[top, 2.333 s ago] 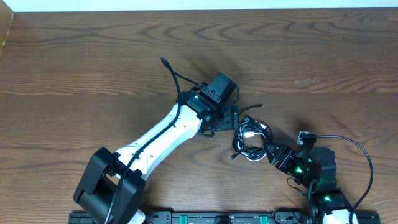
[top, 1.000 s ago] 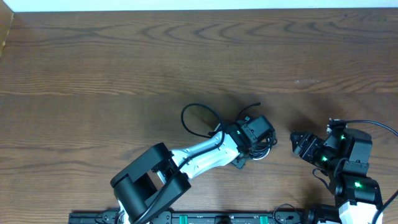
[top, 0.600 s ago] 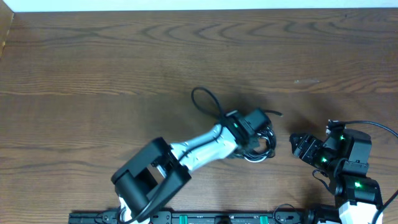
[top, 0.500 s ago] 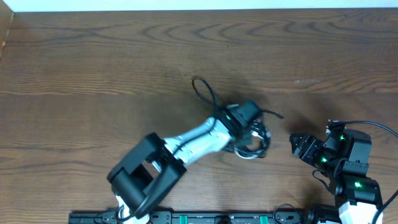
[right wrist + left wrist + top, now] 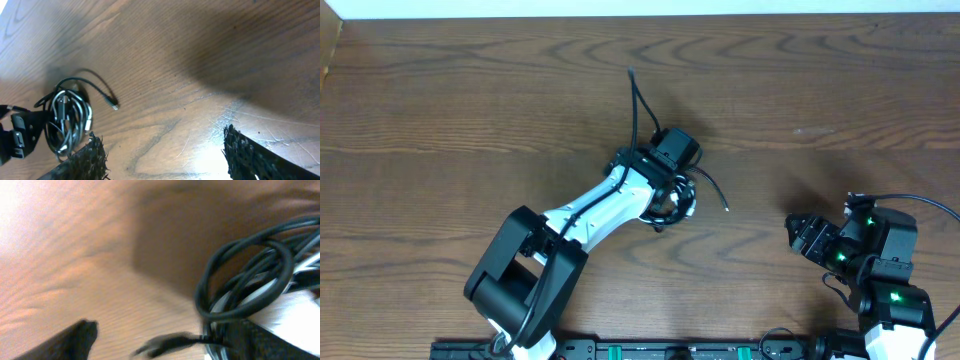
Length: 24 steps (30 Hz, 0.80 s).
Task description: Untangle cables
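Bundle position: the tangle of thin black cords and one white cord [image 5: 69, 118] lies near mid-table on the brown wood-grain table [image 5: 470, 100], directly at the left arm's tool.

Left gripper [image 5: 165, 331]: the wrist view is blurred, but the two dark fingers stand wide apart with bare wood and a plug end between them, so I read it as released. The loops crowd against one finger only; I cannot tell whether they are snagged there.

The left arm's own black cable loops out toward the far edge. A short black lead with a small plug tip [image 5: 114, 106] curls off toward the right arm. Judgement: that end is free, but the core is knotted.

Right gripper [image 5: 161, 134]: spread, empty, well apart from the bundle. It is probably parked clear so the left arm has room, and ready to pin the coil.
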Each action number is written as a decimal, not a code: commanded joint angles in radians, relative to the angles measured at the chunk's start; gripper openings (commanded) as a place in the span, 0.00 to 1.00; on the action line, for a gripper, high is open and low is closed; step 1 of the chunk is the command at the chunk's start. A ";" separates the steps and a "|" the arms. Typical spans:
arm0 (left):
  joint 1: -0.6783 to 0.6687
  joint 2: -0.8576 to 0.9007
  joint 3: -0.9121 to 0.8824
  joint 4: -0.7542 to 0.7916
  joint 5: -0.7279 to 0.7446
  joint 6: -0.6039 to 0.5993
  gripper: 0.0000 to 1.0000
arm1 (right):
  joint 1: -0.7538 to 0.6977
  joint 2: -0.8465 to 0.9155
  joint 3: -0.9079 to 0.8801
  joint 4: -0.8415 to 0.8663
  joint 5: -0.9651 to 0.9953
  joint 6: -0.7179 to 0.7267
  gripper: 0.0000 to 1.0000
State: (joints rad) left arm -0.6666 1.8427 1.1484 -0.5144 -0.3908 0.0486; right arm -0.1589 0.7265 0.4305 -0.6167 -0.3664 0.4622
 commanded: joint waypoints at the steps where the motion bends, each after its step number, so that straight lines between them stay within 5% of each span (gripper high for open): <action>1: 0.002 -0.029 -0.009 0.008 -0.275 0.053 0.94 | -0.011 0.001 0.021 -0.001 0.002 -0.015 0.75; 3: 0.000 -0.031 -0.009 0.005 -0.299 -0.064 0.94 | -0.011 0.001 0.021 -0.001 0.002 -0.015 0.75; 6: -0.003 -0.039 -0.009 -0.051 -0.244 -0.401 0.95 | -0.011 0.001 0.021 -0.001 0.003 -0.015 0.76; 7: -0.003 -0.040 -0.009 -0.095 -0.134 -0.560 0.95 | -0.011 0.001 0.020 -0.001 0.002 -0.015 0.76; 10: 0.004 -0.040 -0.010 -0.133 0.159 -0.775 0.95 | -0.011 0.001 0.020 -0.002 0.003 -0.015 0.77; 16: 0.004 -0.040 -0.010 -0.132 0.480 -1.003 0.95 | -0.011 0.001 0.020 -0.003 0.047 -0.015 0.79; 24: 0.005 -0.040 -0.058 -0.135 0.451 -1.247 0.95 | -0.011 0.001 0.019 -0.012 0.048 -0.015 0.81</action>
State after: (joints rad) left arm -0.6655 1.8214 1.1316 -0.6407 0.0475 -1.0061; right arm -0.1589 0.7265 0.4305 -0.6209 -0.3321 0.4622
